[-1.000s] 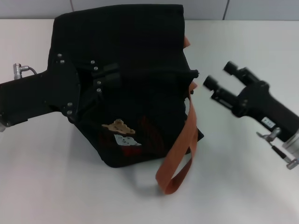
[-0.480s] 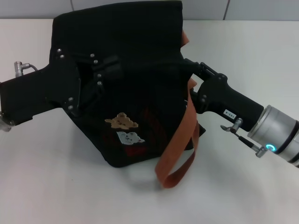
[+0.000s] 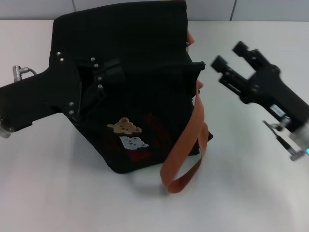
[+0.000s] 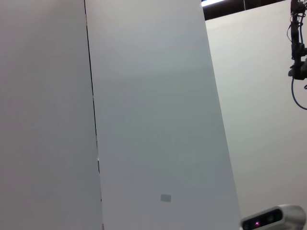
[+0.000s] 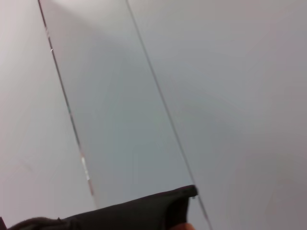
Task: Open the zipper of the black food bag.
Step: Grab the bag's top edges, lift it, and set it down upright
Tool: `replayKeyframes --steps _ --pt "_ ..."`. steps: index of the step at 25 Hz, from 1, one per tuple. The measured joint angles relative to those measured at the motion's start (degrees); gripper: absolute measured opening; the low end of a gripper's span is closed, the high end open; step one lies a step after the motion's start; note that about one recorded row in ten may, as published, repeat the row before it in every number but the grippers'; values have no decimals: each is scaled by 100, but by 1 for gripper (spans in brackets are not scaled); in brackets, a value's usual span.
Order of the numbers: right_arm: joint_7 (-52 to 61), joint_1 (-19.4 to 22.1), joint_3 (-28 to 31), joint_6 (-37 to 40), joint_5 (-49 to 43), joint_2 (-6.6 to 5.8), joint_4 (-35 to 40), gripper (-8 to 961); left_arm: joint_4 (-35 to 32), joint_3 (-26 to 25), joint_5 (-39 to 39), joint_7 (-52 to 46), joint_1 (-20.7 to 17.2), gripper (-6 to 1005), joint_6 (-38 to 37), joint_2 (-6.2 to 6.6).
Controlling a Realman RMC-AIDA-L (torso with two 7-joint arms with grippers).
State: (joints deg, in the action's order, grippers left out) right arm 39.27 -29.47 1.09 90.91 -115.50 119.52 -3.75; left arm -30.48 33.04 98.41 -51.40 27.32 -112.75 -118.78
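**A:** What is seen of the table and the room?

**B:** A plain white table (image 3: pixel 72 203) is seen under everything. A pale wall (image 3: pixel 270 9) with thin dark seams is seen behind it. Mostly flat light wall panels are shown in the left wrist view, and a black cloth edge is caught low down in the right wrist view.

**A:** What has been changed since a moment ago?

**B:** Half a second ago the right gripper (image 3: pixel 231 55) was pushed up against the right side of the bag. Now it has been pulled back and is held in the air, apart from the bag. Its two fingers are spread wide with nothing between them. The bag has hardly been moved.

**A:** And the other claw?

**B:** The left gripper (image 3: pixel 107 77) is laid on the bag's left side. Its tips are dark against dark cloth, and they are pinched together on it.

**A:** How does the bag look?

**B:** The black food bag (image 3: pixel 145 53) is set in the middle of the table, toward the back. An orange-brown strap (image 3: pixel 186 164) is hung down its near right side in a loop. Tan and white bear patches (image 3: pixel 128 133) are sewn on the front. The zipper cannot be made out.
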Motion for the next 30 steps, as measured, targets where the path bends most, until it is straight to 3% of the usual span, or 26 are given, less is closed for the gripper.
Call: replayKeyframes --steps 6,9,16,19,26,30 --pt "-120 -574 -188 -938 -546 27 -374 831 91 1 1 14 23 32 -15 1" --pt "-232 -543 -171 -1088 -716 28 -448 830 91 0 2 15 30 33 -11 3" --pt "-263 52 228 -93 -675 -12 -178 828 90 0 11 92 37 30 13 4" --pt "-266 122 310 248 -674 -11 -113 828 94 0 11 94 36 29 20 4" --pt "2 -226 269 283 -741 -22 99 826 151 0 13 98 47 29 28 4" --pt "352 -427 263 219 -876 -23 263 715 156 0 12 105 45 29 33 4"
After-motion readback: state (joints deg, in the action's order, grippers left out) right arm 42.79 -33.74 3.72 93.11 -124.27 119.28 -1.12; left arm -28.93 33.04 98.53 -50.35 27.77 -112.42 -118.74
